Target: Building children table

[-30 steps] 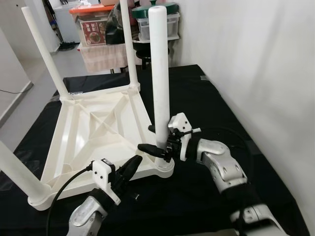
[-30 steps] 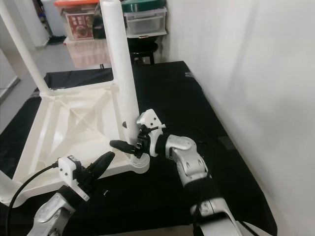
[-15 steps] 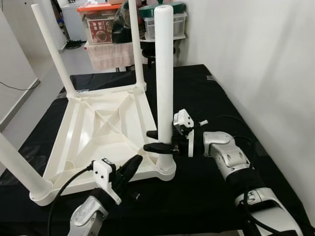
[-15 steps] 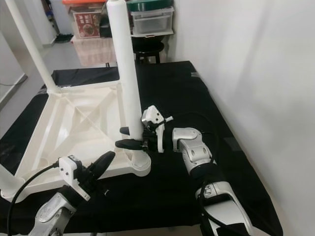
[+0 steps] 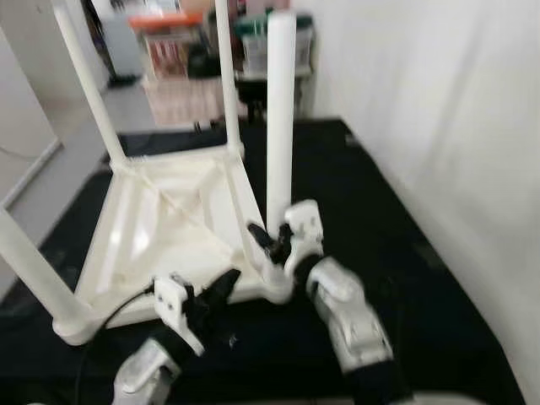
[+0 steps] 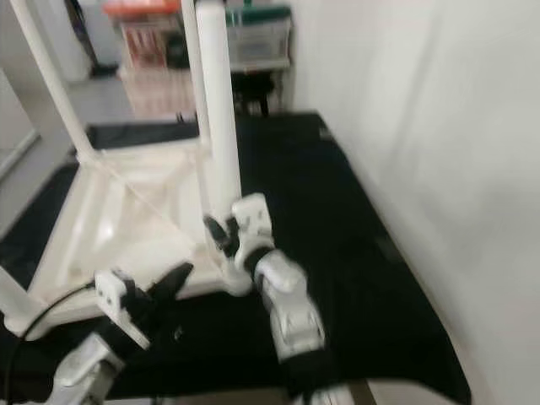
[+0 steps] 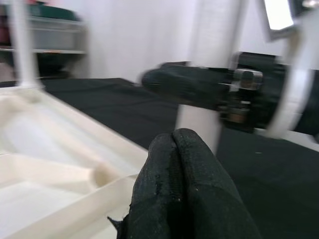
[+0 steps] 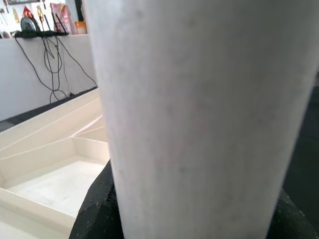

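With the right gripper (image 5: 268,240) clamped on the white table leg (image 5: 279,118) at frame centre and the left gripper (image 5: 221,287) closed and empty, a skewed twist could cross-thread the corner socket (image 5: 277,285) of the upturned tabletop (image 5: 169,228).

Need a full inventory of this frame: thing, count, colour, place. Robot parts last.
Table top: 1, white, upside down on the black mat, ribbed underside up.
Table legs: 4, white, upright in the corner sockets; nearest-right leg is the one being worked on.
Mat: 1, black, covering the work surface.
Storage bins: several, blurred, orange-lidded and green-lidded, on shelving behind the table.
Wall: white, along the robot's right.
Cable: 1, black, running along the left arm.
Left gripper: black jaws closed, empty, by the near edge of the table top.
Right gripper: black jaws around the base of the nearest-right leg.
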